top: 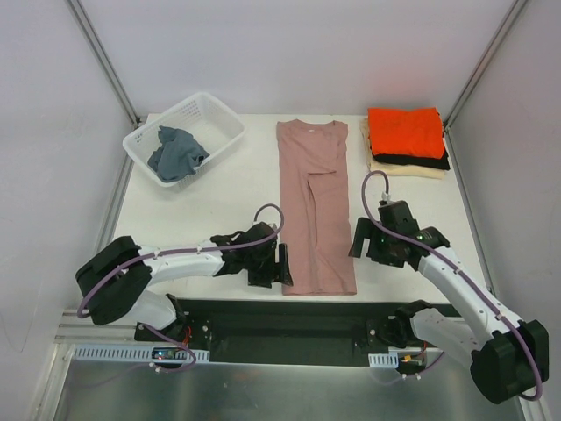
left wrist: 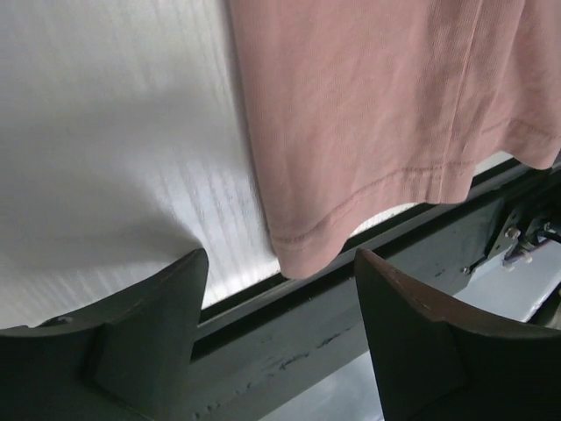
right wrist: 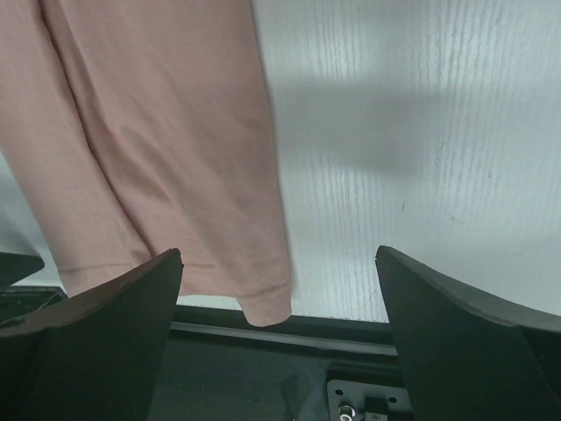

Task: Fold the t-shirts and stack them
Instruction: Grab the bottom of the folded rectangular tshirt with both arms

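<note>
Dusty-pink t-shirt (top: pixel 316 206) lies in the centre of the overhead frame as a long narrow strip on the white table (top: pixel 219 202). Its sides are turned in, the collar points toward the top and the hem sits at the bottom edge, apparently so that the remaining fold can run end to end. The left gripper (top: pixel 282 266) sits just beside the hem's lower-left corner and the right gripper (top: pixel 358 239) just beside its lower-right edge. Both wrist views show the jaws spread with nothing between them, each framing a hem corner, which suggests they are lined up to pinch the two corners together. At the upper right, an orange t-shirt (top: pixel 405 132) tops a black t-shirt (top: pixel 434 161) and a cream t-shirt (top: pixel 412 171) in a neat stack, the likely destination. At the upper left, a white basket (top: pixel 223 110) holds a crumpled grey-blue cloth (top: pixel 178 153).
</note>
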Controlling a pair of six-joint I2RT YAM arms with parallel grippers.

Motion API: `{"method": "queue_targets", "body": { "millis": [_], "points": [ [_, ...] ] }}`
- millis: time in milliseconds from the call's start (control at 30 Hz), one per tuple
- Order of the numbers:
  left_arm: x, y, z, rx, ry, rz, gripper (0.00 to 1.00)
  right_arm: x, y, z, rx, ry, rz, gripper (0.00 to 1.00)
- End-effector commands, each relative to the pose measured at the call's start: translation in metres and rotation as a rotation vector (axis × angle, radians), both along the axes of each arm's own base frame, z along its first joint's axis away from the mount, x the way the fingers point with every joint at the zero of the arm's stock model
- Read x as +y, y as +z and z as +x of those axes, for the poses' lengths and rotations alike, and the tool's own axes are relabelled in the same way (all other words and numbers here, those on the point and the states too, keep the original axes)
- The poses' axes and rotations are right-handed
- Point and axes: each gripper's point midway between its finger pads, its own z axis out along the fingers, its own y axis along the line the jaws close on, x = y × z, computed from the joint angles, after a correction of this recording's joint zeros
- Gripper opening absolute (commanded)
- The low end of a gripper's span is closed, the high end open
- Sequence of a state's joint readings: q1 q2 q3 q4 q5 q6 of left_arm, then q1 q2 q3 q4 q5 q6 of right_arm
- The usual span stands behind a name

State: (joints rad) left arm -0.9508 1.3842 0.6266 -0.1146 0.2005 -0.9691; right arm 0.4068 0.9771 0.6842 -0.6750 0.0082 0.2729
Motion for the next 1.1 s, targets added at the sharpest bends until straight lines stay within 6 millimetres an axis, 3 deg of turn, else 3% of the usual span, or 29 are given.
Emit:
{"method": "queue_targets", "body": {
  "millis": [0, 67, 200, 333, 633, 867, 1067],
  "points": [
    [-0.012, -0.004, 0.005, 0.000, -0.003, 0.012, 0.65, 0.007, -0.004, -0.015, 0.035, 0.023, 0.063, 0.97],
    [-0.015, -0.009, 0.005, 0.011, -0.005, 0.023, 0.58, 0.015, -0.010, -0.024, 0.074, 0.051, 0.110, 0.98],
    [-0.020, -0.009, 0.002, 0.030, -0.025, 0.017, 0.28, 0.019, -0.031, -0.045, 0.167, 0.066, 0.147, 0.99],
    [-0.014, -0.012, -0.006, 0.054, -0.015, 0.019, 0.15, 0.027, -0.038, -0.053, 0.207, 0.083, 0.192, 0.91],
    [-0.004, -0.018, -0.014, 0.085, -0.003, 0.038, 0.08, 0.039, -0.047, -0.066, 0.290, 0.120, 0.259, 0.70],
    [0.001, -0.016, -0.016, 0.083, 0.015, 0.042, 0.11, 0.045, -0.056, -0.092, 0.394, 0.149, 0.325, 0.65],
    [-0.002, -0.014, -0.015, 0.077, 0.002, 0.041, 0.09, 0.048, -0.059, -0.085, 0.378, 0.149, 0.333, 0.37]
  ]
}}
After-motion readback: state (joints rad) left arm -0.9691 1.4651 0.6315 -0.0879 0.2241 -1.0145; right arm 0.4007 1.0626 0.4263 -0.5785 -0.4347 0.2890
